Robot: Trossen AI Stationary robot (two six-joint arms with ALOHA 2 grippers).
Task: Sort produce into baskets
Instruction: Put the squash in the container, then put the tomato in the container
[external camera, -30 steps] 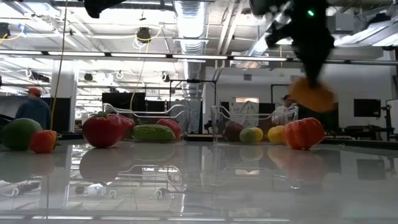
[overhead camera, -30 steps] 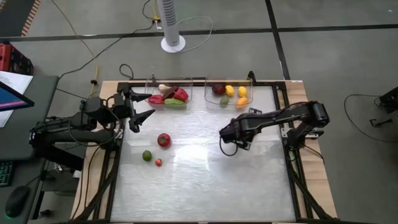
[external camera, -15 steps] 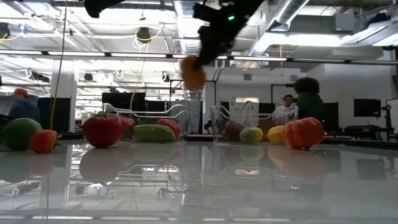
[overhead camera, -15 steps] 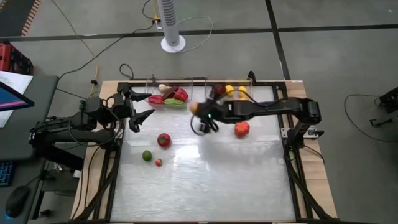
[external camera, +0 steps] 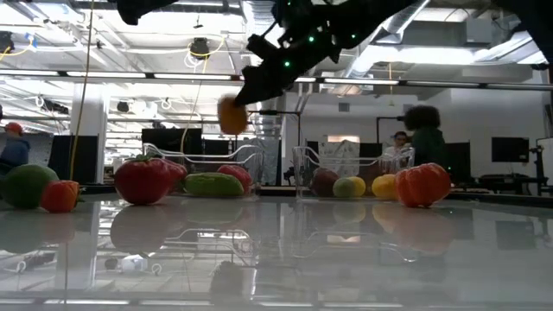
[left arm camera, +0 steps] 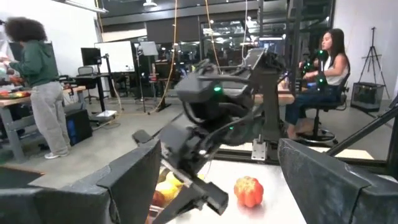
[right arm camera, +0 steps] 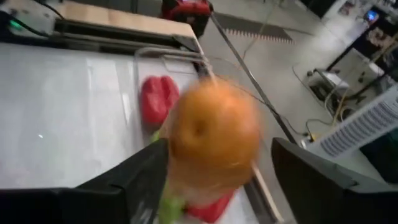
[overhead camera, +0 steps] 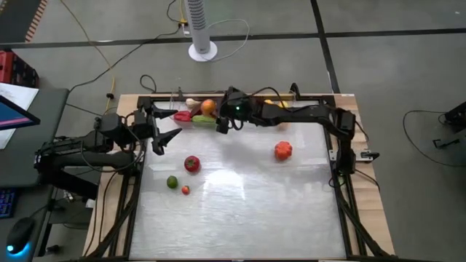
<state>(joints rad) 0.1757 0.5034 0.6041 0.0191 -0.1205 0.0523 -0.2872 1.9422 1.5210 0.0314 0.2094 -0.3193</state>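
My right pincer (overhead camera: 217, 116) pinches one round orange (overhead camera: 208, 107) over the left basket (overhead camera: 196, 115); four pieces lie loose on the bench (overhead camera: 240, 204).

Orange fruit (right arm camera: 214, 140) is plain orange, sitting between dark fingers (right arm camera: 134, 180). Red pepper (right arm camera: 155, 99) behind it, with a green bit poking out underneath. On the glossy white table (overhead camera: 240, 204): orange-red pumpkin-looking thing (overhead camera: 283, 151), red tomato (overhead camera: 191, 164), green lime (overhead camera: 172, 182), 1 tiny red one (overhead camera: 185, 190).
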